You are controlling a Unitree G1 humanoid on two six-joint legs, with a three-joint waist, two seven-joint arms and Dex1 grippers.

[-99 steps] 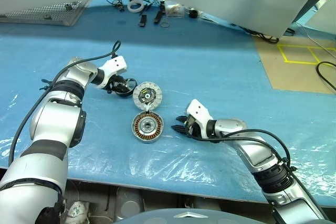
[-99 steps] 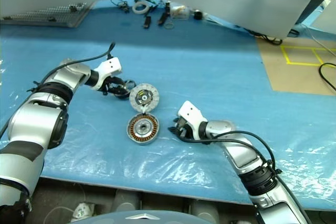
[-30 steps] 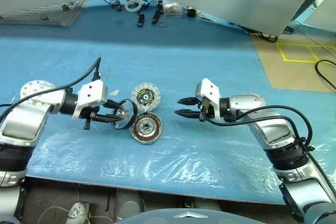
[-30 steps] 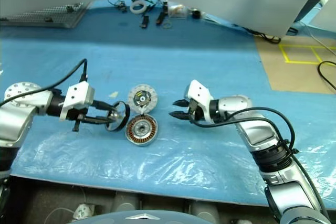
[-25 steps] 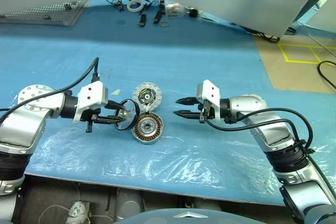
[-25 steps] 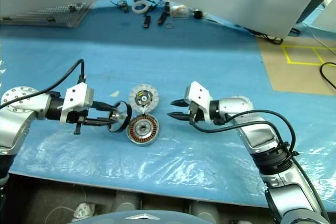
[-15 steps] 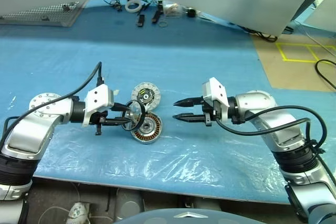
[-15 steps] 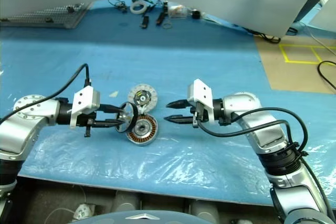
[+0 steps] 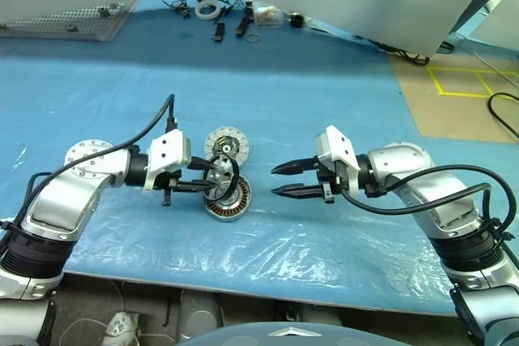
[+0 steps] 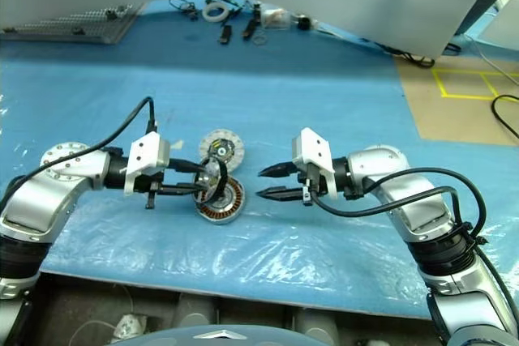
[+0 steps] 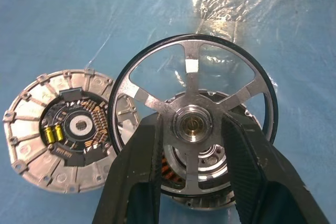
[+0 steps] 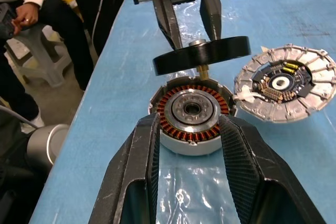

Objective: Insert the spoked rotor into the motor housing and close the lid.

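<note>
Your left gripper (image 9: 212,186) reaches level, clamped on the spoked rotor (image 11: 192,124), just above the motor housing (image 12: 191,112) mid-table. Your right gripper (image 9: 282,179), jaws apart, faces it. The lid (image 9: 226,143) lies just behind.

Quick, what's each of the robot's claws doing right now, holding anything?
Left gripper: shut on the spoked rotor, above the motor housing.
Right gripper: open, holding nothing.
</note>
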